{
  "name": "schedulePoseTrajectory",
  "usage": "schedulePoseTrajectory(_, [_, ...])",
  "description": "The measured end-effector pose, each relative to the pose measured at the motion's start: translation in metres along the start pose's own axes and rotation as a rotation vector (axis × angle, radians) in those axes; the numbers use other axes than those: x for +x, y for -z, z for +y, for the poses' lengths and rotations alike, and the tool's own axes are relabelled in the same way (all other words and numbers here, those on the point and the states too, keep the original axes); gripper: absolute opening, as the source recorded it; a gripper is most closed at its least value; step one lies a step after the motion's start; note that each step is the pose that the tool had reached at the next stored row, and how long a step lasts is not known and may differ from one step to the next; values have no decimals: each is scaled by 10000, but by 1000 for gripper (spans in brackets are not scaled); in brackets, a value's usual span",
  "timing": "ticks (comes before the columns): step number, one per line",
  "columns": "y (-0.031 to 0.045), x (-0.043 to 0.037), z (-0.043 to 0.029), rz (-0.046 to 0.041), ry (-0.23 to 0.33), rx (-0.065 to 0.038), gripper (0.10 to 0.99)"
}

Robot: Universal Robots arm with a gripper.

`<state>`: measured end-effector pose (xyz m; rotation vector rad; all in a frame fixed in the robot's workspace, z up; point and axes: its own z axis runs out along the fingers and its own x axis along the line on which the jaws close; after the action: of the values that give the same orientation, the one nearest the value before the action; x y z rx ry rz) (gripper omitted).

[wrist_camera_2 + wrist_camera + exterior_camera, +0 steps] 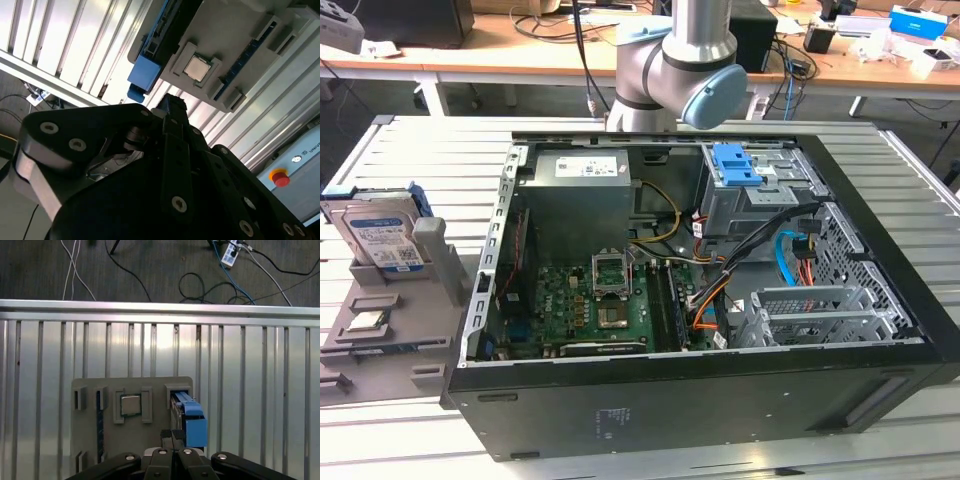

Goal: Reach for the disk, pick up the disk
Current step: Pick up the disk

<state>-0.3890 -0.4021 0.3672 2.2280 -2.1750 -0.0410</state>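
The disk is a silver-grey drive with a white-and-blue label and blue frame. It stands on edge in a slot of the grey holder at the exterior view's left. In the first wrist view I look down on the disk edge-on, blue frame uppermost. My gripper hangs high above the holder, still well away from the disk, fingers together, holding nothing. The second wrist view shows the gripper still well away from the disk's blue end.
A small square silver chip sits in a pocket of the holder beside the disk. An open black computer case occupies the middle of the slatted metal table. Cables lie on the floor past the table edge.
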Motion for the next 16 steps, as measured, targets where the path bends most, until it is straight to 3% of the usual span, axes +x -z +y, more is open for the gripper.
schedulePoseTrajectory(1, [0,0,0,0,3,0,114])
schedulePoseTrajectory(6, [0,0,0,0,16,0,420])
schedulePoseTrajectory(9, [0,0,0,1,22,0,420])
schedulePoseTrajectory(10, [0,0,0,1,26,0,482])
schedulePoseTrajectory(12, [0,0,0,1,30,1,482])
schedulePoseTrajectory(16, [0,-77,-2,4,30,0,482])
